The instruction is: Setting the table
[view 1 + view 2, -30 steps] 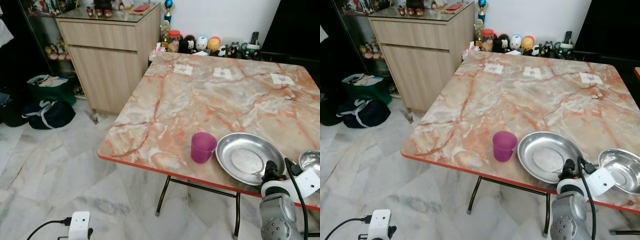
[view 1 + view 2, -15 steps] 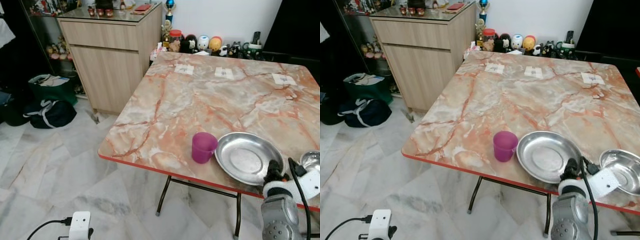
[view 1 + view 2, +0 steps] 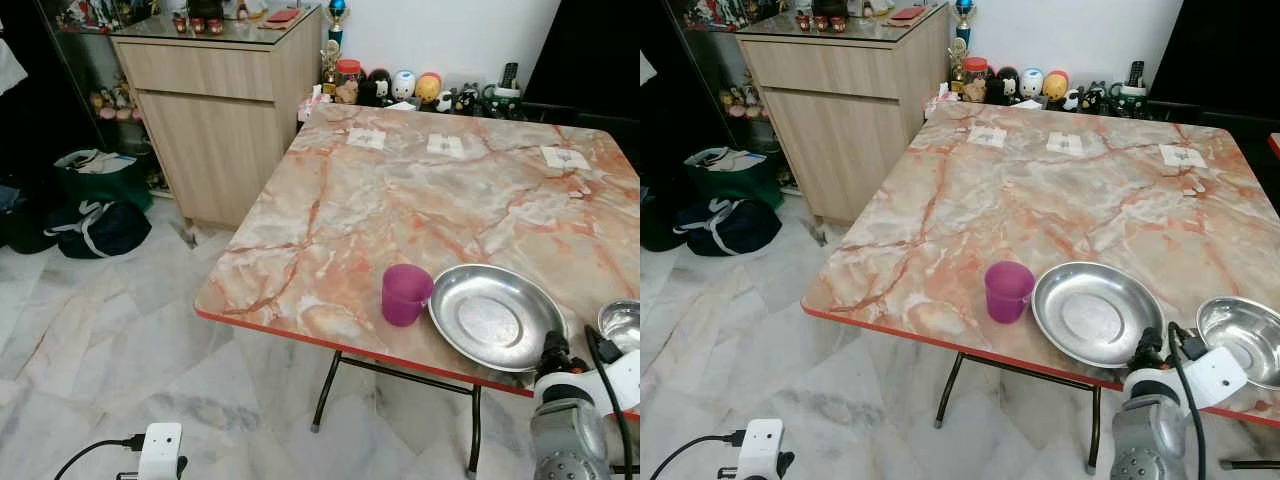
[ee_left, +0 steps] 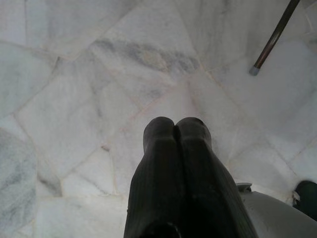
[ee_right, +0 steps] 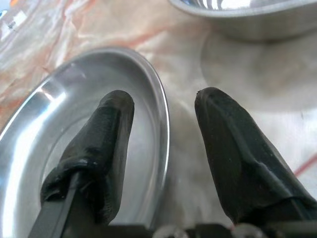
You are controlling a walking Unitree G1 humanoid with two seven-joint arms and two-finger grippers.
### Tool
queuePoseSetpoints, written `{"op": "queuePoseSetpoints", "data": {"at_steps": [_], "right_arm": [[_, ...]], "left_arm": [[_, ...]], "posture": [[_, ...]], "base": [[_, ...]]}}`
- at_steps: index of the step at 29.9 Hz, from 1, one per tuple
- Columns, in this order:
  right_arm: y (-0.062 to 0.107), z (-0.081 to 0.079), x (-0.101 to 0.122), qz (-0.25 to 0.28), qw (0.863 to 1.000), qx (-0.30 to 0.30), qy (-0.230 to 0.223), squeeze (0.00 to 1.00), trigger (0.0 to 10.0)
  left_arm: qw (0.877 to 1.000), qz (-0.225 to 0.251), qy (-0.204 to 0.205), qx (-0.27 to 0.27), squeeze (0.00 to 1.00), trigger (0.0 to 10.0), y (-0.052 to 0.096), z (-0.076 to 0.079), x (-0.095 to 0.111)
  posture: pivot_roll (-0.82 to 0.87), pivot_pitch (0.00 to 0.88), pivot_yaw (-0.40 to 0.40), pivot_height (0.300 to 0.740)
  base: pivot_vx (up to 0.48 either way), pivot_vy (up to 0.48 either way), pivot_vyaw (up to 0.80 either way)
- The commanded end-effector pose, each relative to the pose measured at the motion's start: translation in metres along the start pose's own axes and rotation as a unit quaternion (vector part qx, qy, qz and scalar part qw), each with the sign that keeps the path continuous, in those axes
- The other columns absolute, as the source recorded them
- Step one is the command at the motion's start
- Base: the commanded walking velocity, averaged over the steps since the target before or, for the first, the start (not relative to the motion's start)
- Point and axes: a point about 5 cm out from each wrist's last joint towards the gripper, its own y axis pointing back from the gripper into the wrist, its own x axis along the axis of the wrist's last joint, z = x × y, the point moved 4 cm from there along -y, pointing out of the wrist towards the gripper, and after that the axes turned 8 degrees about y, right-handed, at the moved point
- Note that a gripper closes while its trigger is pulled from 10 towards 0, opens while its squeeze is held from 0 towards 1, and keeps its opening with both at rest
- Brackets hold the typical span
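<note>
Your right pincer (image 5: pixel 163 124) sits apart, straddling the rim of the shallow round steel plate (image 3: pixel 1090 312) (purple plastic cup (image 3: pixel 1008 291) just beside it) on the marble bench (image 3: pixel 1040 200); left pincer (image 4: pixel 174 130) together.

Shallow steel plate (image 3: pixel 1095 312) flat near table's front edge, purple cup (image 3: pixel 1008 291) upright beside it, steel bowl (image 3: pixel 1243 340) opposite

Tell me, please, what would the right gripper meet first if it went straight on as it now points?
Most likely the near rim of the steel plate: the right gripper is open, its fingers straddling that rim.
</note>
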Motion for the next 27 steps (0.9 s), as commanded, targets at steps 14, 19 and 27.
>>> {"op": "queuePoseSetpoints", "data": {"at_steps": [14,19,27], "right_arm": [[-0.011,-0.001,-0.005,-0.032,0.998,0.036,0.032,0.00,10.0],[-0.013,0.003,-0.001,-0.029,0.999,0.034,0.030,0.00,10.0],[-0.012,0.010,0.001,-0.029,0.999,0.031,0.014,0.00,10.0]], "left_arm": [[1.000,-0.004,-0.021,-0.003,0.00,10.0,0.001,-0.002,-0.003],[1.000,-0.002,-0.022,-0.002,0.00,10.0,0.001,-0.005,-0.002],[1.000,-0.003,-0.031,-0.005,0.00,10.0,0.001,-0.004,-0.002]], "posture": [[0.00,0.000,0.000,0.740],[0.00,0.000,0.000,0.740],[0.00,0.000,0.003,0.740]], "base": [[0.000,0.000,0.00],[0.000,0.000,0.00],[0.000,0.000,0.00]]}}
